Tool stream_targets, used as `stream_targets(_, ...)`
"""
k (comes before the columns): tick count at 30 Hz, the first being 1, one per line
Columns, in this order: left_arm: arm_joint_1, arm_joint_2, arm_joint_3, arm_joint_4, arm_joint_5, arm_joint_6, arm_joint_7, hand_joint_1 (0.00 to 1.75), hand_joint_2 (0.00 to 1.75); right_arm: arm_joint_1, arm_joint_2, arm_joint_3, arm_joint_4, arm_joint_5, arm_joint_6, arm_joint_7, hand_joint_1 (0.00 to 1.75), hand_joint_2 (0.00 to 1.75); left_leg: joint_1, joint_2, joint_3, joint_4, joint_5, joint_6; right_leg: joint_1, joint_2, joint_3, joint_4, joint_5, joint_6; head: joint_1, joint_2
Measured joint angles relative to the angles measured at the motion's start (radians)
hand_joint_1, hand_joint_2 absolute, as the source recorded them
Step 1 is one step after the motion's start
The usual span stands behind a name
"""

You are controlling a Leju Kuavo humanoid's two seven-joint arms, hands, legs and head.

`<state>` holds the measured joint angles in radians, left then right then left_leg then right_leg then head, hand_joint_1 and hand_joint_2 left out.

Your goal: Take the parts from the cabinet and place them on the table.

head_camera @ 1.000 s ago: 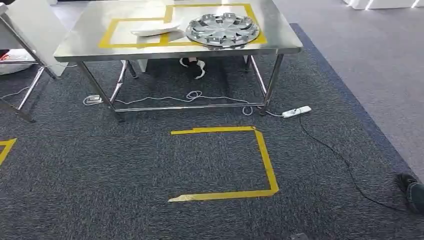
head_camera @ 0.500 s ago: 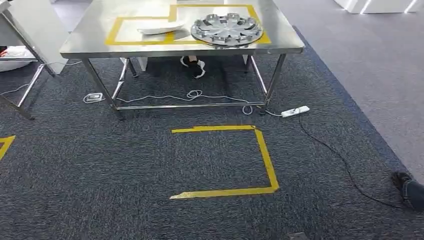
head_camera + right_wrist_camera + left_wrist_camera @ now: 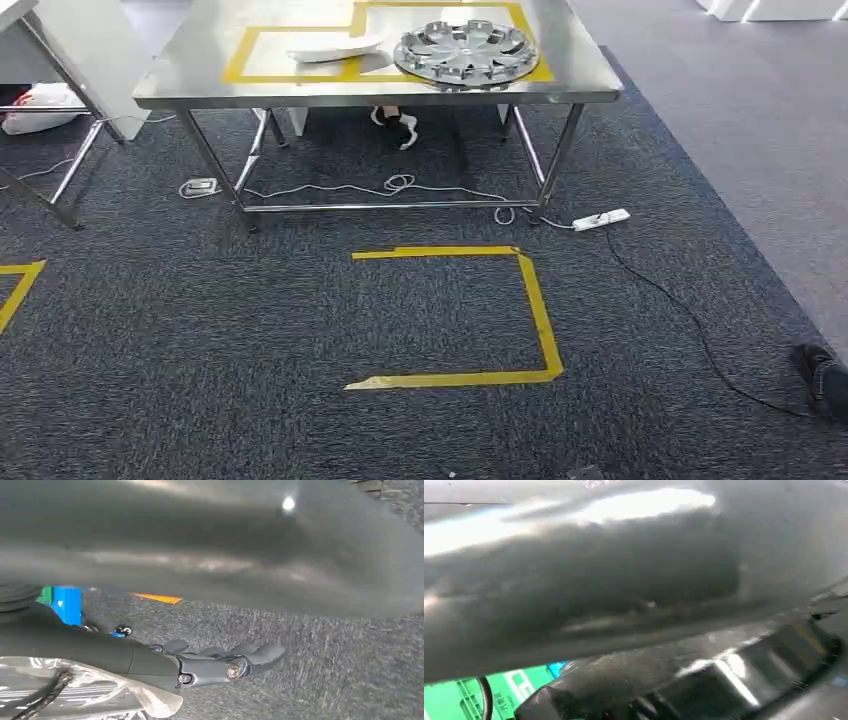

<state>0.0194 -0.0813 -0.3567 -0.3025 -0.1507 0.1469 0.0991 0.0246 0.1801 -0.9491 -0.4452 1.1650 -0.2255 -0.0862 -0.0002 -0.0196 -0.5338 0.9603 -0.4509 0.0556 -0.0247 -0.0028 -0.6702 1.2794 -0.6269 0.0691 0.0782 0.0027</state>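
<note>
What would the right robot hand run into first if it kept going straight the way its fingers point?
Probably nothing soon. The right robot hand stretches its fingers out above grey carpet, with open space ahead; a large blurred grey surface lies alongside. Depth is unclear.

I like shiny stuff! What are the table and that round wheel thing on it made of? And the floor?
Table: looks like brushed steel, since its grey top shows soft reflections.
Wheel cover: silver and glossy with bright highlights; painted plastic or metal, can't tell.
Floor: dark speckled carpet with a rough, matte weave.
</note>
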Motion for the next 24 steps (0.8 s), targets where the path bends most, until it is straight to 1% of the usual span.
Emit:
stream_targets(1, 0.002, 0.0, -0.001, 0.0, 0.001, 0.0, 0.001, 0.0, 0.0, 0.0, 0.0, 0.0, 0.0, 0.001, -0.001, 0.001, 0.0, 0.0, 0.002, -0.009, -0.002, 0.002, 0.002, -0.004, -0.003, 0.0, 0.026, -0.036, 0.027, 0.001, -0.001, 0.0)
stream_targets(2, 0.002, 0.0, -0.003, 0.0, 0.002, 0.0, 0.003, 0.0, 0.0, 0.001, 0.0, 0.0, 0.0, 0.002, -0.003, 0.002, 0.0, 0.0, 0.006, -0.018, -0.005, 0.007, 0.002, -0.01, -0.006, 0.002, 0.075, -0.119, 0.067, 0.004, 0.0, 0.0)
stream_targets(3, 0.002, 0.0, -0.003, -0.001, 0.003, 0.0, 0.003, 0.0, 0.0, 0.001, 0.0, 0.0, 0.0, 0.001, -0.005, 0.003, 0.0, 0.0, 0.011, -0.028, -0.008, 0.015, 0.0, -0.017, -0.011, 0.015, 0.13, -0.215, 0.106, 0.008, -0.001, 0.0)
stream_targets(4, 0.001, 0.0, -0.003, -0.003, 0.004, 0.0, 0.003, 0.0, 0.0, 0.001, 0.0, 0.0, 0.0, 0.002, -0.006, 0.003, 0.0, 0.0, 0.013, -0.037, -0.017, 0.03, -0.003, -0.028, -0.02, 0.066, 0.172, -0.296, 0.105, 0.015, 0.002, 0.0)
stream_targets(5, -0.001, 0.002, -0.003, -0.004, 0.004, 0.0, 0.004, 0.0, 0.0, 0.0, 0.003, 0.0, 0.0, 0.002, -0.006, 0.003, 0.0, 0.0, 0.007, -0.047, -0.028, 0.045, -0.008, -0.039, -0.011, 0.086, 0.174, -0.301, 0.094, 0.003, 0.006, 0.0)
stream_targets(6, 0.0, 0.002, -0.003, -0.006, 0.004, 0.0, 0.004, 0.0, 0.0, 0.0, 0.003, 0.001, 0.0, 0.002, -0.006, 0.003, 0.0, 0.0, 0.006, -0.052, -0.031, 0.044, -0.005, -0.044, -0.013, 0.065, 0.169, -0.292, 0.094, -0.009, 0.001, 0.0)
stream_targets(7, 0.001, 0.002, -0.003, -0.007, 0.004, 0.0, 0.004, 0.0, 0.0, 0.001, 0.003, 0.0, 0.0, 0.002, -0.008, 0.003, 0.0, 0.0, 0.009, -0.059, -0.034, 0.043, -0.001, -0.049, -0.009, 0.061, 0.168, -0.289, 0.093, -0.015, -0.002, 0.0)
stream_targets(8, 0.003, 0.002, -0.003, -0.007, 0.004, 0.0, 0.004, 0.0, 0.0, 0.002, 0.003, 0.0, 0.0, 0.002, -0.009, 0.004, 0.0, 0.0, 0.013, -0.069, -0.036, 0.041, 0.004, -0.057, -0.006, 0.05, 0.178, -0.286, 0.094, -0.024, 0.001, 0.0)
stream_targets(9, 0.004, 0.003, -0.003, -0.007, 0.004, 0.0, 0.004, 0.0, 0.0, 0.002, 0.003, 0.0, 0.0, 0.002, -0.009, 0.004, 0.0, 0.0, 0.016, -0.075, -0.04, 0.046, 0.004, -0.061, -0.01, 0.037, 0.175, -0.288, 0.101, -0.034, -0.001, 0.0)
stream_targets(10, 0.005, 0.003, -0.003, -0.007, 0.004, 0.0, 0.004, 0.0, 0.0, 0.0, 0.003, 0.0, 0.0, 0.002, -0.009, 0.004, 0.0, 0.0, 0.014, -0.038, -0.047, 0.064, -0.013, -0.063, -0.009, 0.026, 0.174, -0.289, 0.105, -0.042, -0.002, 0.0)
stream_targets(11, 0.004, 0.003, -0.003, -0.007, 0.004, 0.0, 0.005, 0.0, 0.0, 0.001, 0.003, 0.0, 0.0, 0.002, -0.01, 0.003, 0.0, 0.0, 0.013, -0.008, -0.069, 0.117, -0.052, -0.066, -0.007, 0.015, 0.172, -0.289, 0.106, -0.048, -0.008, 0.0)
stream_targets(12, 0.002, 0.003, -0.003, -0.008, 0.004, 0.0, 0.005, 0.0, 0.0, 0.003, 0.003, 0.0, 0.0, 0.002, -0.01, 0.003, 0.0, 0.0, 0.013, 0.003, -0.104, 0.194, -0.097, -0.069, -0.004, 0.002, 0.168, -0.289, 0.106, -0.049, -0.01, 0.0)
stream_targets(13, 0.002, 0.003, -0.004, -0.009, 0.004, 0.0, 0.005, 0.0, 0.0, 0.006, 0.003, 0.0, 0.0, 0.002, -0.01, 0.003, 0.0, 0.0, 0.013, 0.008, -0.142, 0.284, -0.139, -0.07, -0.001, -0.014, 0.165, -0.288, 0.107, -0.051, -0.01, 0.0)
stream_targets(14, 0.002, 0.003, -0.004, -0.009, 0.004, 0.0, 0.005, 0.0, 0.0, 0.007, 0.003, 0.0, 0.0, 0.002, -0.01, 0.004, 0.0, 0.0, 0.013, 0.009, -0.17, 0.352, -0.165, -0.07, 0.002, -0.028, 0.162, -0.288, 0.107, -0.052, -0.01, 0.0)
stream_targets(15, 0.005, 0.003, -0.004, -0.009, 0.004, 0.0, 0.005, 0.0, 0.0, 0.008, 0.003, 0.0, 0.0, 0.002, -0.01, 0.004, 0.0, 0.0, 0.013, 0.01, -0.176, 0.376, -0.166, -0.068, 0.004, -0.041, 0.161, -0.288, 0.108, -0.052, -0.01, 0.0)
stream_targets(16, 0.008, 0.003, -0.004, -0.01, 0.004, 0.0, 0.005, 0.0, 0.0, 0.007, 0.003, 0.0, 0.0, 0.002, -0.01, 0.003, 0.0, 0.0, 0.013, 0.011, -0.157, 0.351, -0.144, -0.065, 0.006, -0.052, 0.161, -0.288, 0.108, -0.052, -0.01, 0.0)
stream_targets(17, 0.009, 0.003, -0.004, -0.01, 0.004, 0.0, 0.005, 0.0, 0.0, 0.006, 0.003, 0.0, 0.0, 0.002, -0.01, 0.004, 0.0, 0.0, 0.011, 0.014, -0.117, 0.281, -0.105, -0.059, 0.007, -0.063, 0.162, -0.288, 0.108, -0.052, -0.01, 0.0)
stream_targets(18, 0.009, 0.003, -0.004, -0.01, 0.004, 0.0, 0.005, 0.0, 0.0, 0.005, 0.003, 0.0, 0.0, 0.002, -0.01, 0.003, 0.0, 0.0, 0.008, 0.025, -0.066, 0.189, -0.064, -0.051, 0.009, -0.073, 0.165, -0.288, 0.107, -0.052, -0.01, 0.0)
stream_targets(19, 0.008, 0.003, -0.004, -0.01, 0.004, 0.0, 0.005, 0.0, 0.0, 0.003, 0.003, 0.0, 0.0, 0.002, -0.01, 0.003, 0.0, 0.0, 0.003, 0.058, -0.017, 0.098, -0.032, -0.041, 0.009, -0.082, 0.167, -0.288, 0.107, -0.051, -0.01, 0.0)
stream_targets(20, 0.005, 0.003, -0.004, -0.011, 0.004, 0.0, 0.005, 0.0, 0.0, 0.003, 0.003, 0.0, 0.0, 0.002, -0.01, 0.003, 0.0, 0.0, -0.009, 0.1, 0.004, 0.054, -0.048, -0.036, 0.016, -0.092, 0.167, -0.287, 0.104, -0.047, -0.009, 0.0)
stream_targets(21, 0.001, 0.003, -0.004, -0.012, 0.004, 0.0, 0.005, 0.0, 0.0, 0.004, 0.003, 0.0, 0.0, 0.002, -0.01, 0.003, 0.0, 0.0, -0.011, 0.094, 0.0, 0.047, -0.047, -0.035, 0.017, -0.102, 0.163, -0.285, 0.102, -0.043, -0.01, 0.0)
stream_targets(22, 0.001, 0.003, -0.004, -0.013, 0.004, 0.0, 0.005, 0.0, 0.0, 0.003, 0.003, 0.0, 0.0, 0.002, -0.01, 0.003, 0.0, 0.0, -0.012, 0.083, -0.007, 0.048, -0.047, -0.033, 0.016, -0.114, 0.164, -0.285, 0.102, -0.039, -0.009, 0.0)
stream_targets(23, 0.005, 0.004, -0.004, -0.013, 0.004, 0.0, 0.005, 0.0, 0.0, 0.0, 0.003, 0.0, 0.0, 0.002, -0.01, 0.003, 0.0, 0.0, -0.014, 0.071, -0.01, 0.049, -0.046, -0.03, 0.015, -0.125, 0.167, -0.288, 0.104, -0.035, -0.011, 0.0)
stream_targets(24, 0.009, 0.005, -0.004, -0.013, 0.004, 0.0, 0.005, 0.0, 0.0, -0.003, 0.004, 0.001, 0.0, 0.002, -0.01, 0.003, 0.0, 0.0, -0.012, 0.062, -0.011, 0.042, -0.041, -0.024, 0.016, -0.132, 0.171, -0.29, 0.104, -0.028, -0.011, 0.0)
